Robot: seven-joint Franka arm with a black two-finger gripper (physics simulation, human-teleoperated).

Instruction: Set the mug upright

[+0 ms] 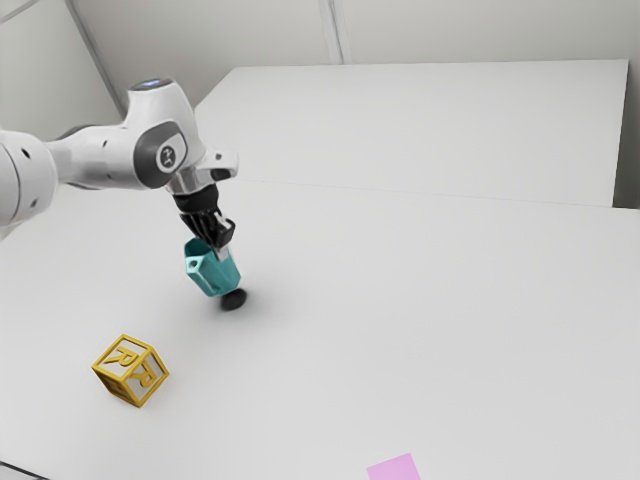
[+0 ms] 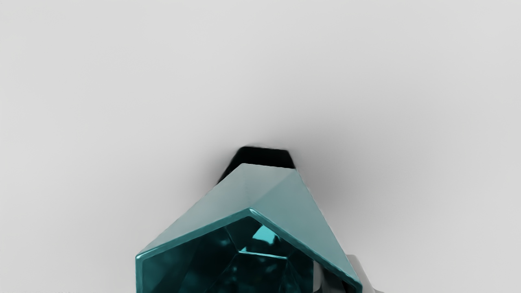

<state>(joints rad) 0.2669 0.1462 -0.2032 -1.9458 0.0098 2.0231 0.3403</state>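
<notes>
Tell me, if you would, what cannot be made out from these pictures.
- Mug: the wrist view's bottom edge cuts off part of it.
- Dark patch by the mug's base: the mug covers part of it in the wrist view.
- Pink item: the exterior view's bottom edge cuts it off.
- Lettered block: its near faces hide the far ones in the exterior view.

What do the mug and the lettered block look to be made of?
The mug looks like glossy teal ceramic, glass or hard plastic: bright highlights show inside it and along its faceted rim; which one is unclear.
The block is probably painted wood or plastic, judging by its yellow edges and letters against pale faces.
</notes>
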